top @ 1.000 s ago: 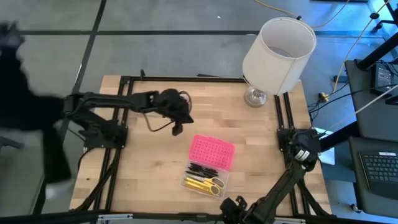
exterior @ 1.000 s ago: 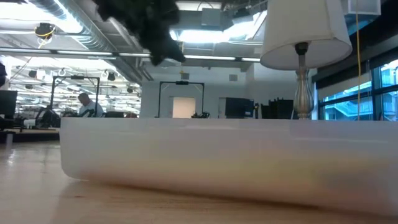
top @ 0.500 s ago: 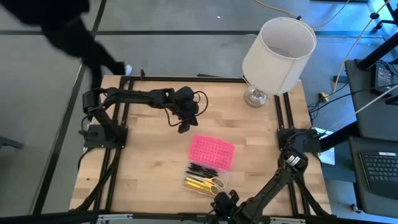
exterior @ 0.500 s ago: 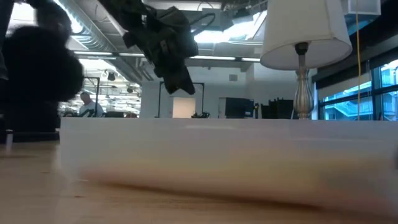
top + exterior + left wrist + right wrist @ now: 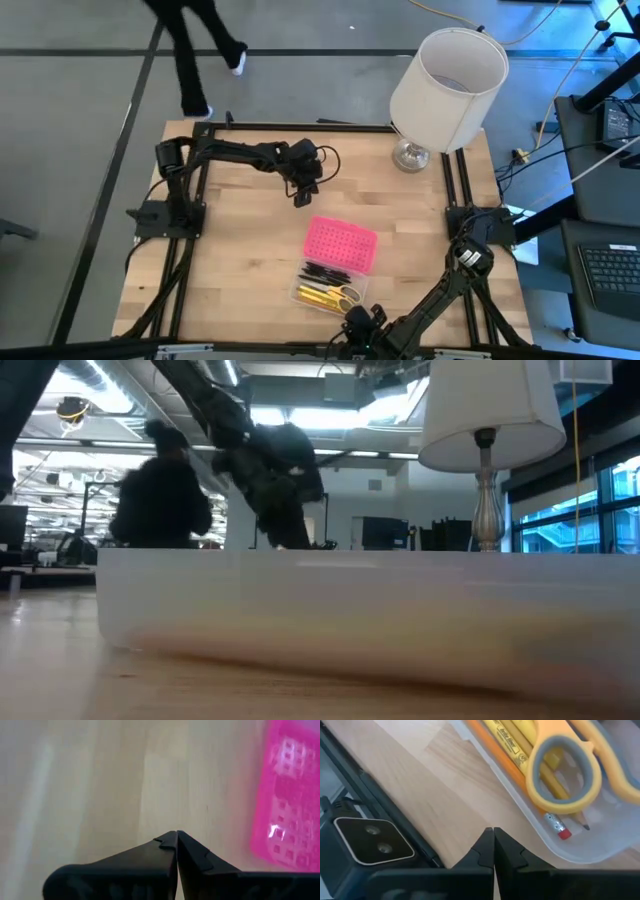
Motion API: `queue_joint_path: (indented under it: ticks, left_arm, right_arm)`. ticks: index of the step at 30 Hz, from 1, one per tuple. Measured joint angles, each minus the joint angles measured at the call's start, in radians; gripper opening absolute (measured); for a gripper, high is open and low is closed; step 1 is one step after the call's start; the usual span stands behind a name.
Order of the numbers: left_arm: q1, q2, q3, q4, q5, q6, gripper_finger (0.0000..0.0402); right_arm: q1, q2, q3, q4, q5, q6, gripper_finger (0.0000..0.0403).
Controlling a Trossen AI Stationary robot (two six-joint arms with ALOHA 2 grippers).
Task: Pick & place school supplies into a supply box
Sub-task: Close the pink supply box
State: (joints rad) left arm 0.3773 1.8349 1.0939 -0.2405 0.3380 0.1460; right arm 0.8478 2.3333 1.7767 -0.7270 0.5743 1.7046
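The supply box point(image 5: 335, 265) lay open near the middle of the bench point(image 5: 240, 260), its pink lid point(image 5: 342, 243) folded back and its clear base holding black pens point(image 5: 325, 274), yellow pencils point(image 5: 318, 295) and the yellow-handled scissors point(image 5: 347, 296). The left gripper point(image 5: 302, 197) hung just beyond the lid's far corner with its fingers point(image 5: 150, 855) pressed together and nothing between them. The right gripper point(image 5: 362, 322) sat at the near edge just beside the base, likewise closed and empty, and a white-shaded lamp point(image 5: 445, 85) stood at the far right corner.
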Motion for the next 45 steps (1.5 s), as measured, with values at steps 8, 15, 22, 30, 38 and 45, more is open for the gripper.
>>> queue_joint_path:
  ticks: [8, 15, 22, 30, 38, 45]
  left_arm:
    - [-0.017, 0.051, -0.001, 0.034, 0.045, -0.014, 0.0001]
    - [-0.06, 0.098, 0.0, 0.06, 0.05, -0.028, 0.0002]
    - [-0.09, 0.13, 0.001, 0.065, 0.051, -0.023, 0.0002]
    - [-0.101, 0.13, -0.001, 0.054, 0.193, -0.035, 0.0001]
    - [-0.135, 0.13, -0.001, 0.052, 0.214, -0.038, 0.0001]
    - [-0.147, 0.13, -0.001, 0.053, 0.216, -0.039, 0.0001]
  right_arm:
    - [-0.001, 0.0, 0.0, -0.002, 0.0, -0.003, 0.0]
    - [-0.001, 0.0, 0.0, -0.012, 0.0, -0.003, 0.0]
    - [-0.001, 0.0, 0.0, -0.011, -0.001, -0.003, 0.0001]
    - [-0.002, 0.0, 0.0, -0.019, -0.002, -0.003, 0.0002]
    - [-0.001, 0.0, 0.0, -0.025, -0.002, -0.003, 0.0003]
    - [-0.002, 0.0, 0.0, -0.028, -0.003, -0.003, 0.0004]
